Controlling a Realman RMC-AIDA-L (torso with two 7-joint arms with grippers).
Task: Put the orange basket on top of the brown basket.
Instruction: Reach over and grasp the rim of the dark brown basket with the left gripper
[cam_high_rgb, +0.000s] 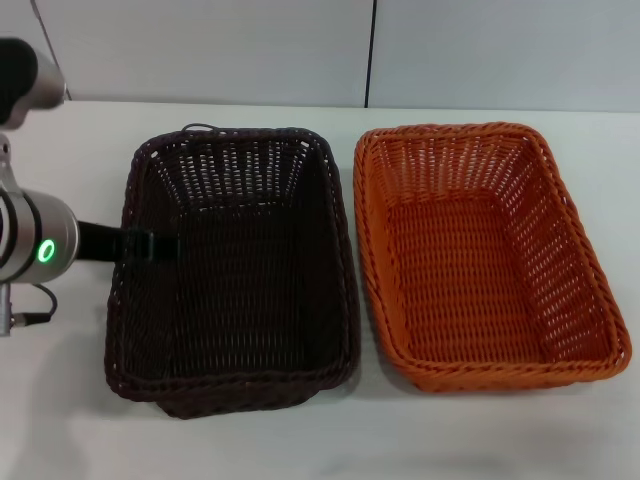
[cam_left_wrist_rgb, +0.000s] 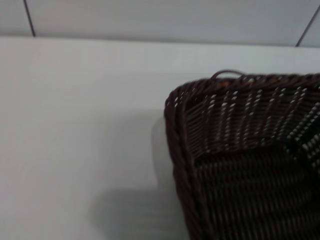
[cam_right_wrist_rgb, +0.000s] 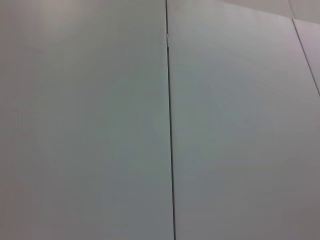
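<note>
The orange basket (cam_high_rgb: 487, 255) sat on the right side of the white counter (cam_high_rgb: 60, 400), upright, open side up, w/ nothing in it. Just beside it on the left, apart by a narrow gap, was the brown basket (cam_high_rgb: 235, 270), also upright, long sides running near to far like the orange one. My left pincer (cam_high_rgb: 150, 246) reached in from the left at the brown basket's left rim, abt midway along it, black tip over the braided edge. Couldn't tell how far it was open, or whether it had hold of the rim. My left wrist view showed only the basket's far-left corner (cam_left_wrist_rgb: 240, 150) and bare counter. My right pincer wasn't in view; its wrist cam saw just a grey panel wall (cam_right_wrist_rgb: 100, 125).
</note>
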